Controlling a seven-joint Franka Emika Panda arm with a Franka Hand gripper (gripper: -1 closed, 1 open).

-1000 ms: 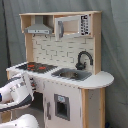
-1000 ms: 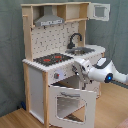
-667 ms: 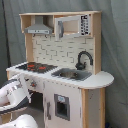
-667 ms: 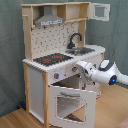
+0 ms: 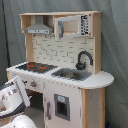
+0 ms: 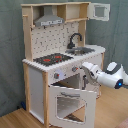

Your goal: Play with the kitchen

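The kitchen [image 6: 62, 60] stands upright on the wooden floor [image 6: 15, 117], long axis vertical, front facing about 5 o'clock in the second exterior view. The oven door [image 6: 70, 103] hangs open, tilted outward; the microwave door [image 6: 100, 12] is swung open too. The white arm [image 6: 109, 76] reaches in from 3 o'clock, roughly level, with the claw [image 6: 86, 66] at the front panel just below the stovetop [image 6: 51, 59]. Claw opening: cannot tell. Since a second ago, the arm has shifted slightly away from the knobs [image 6: 56, 76].
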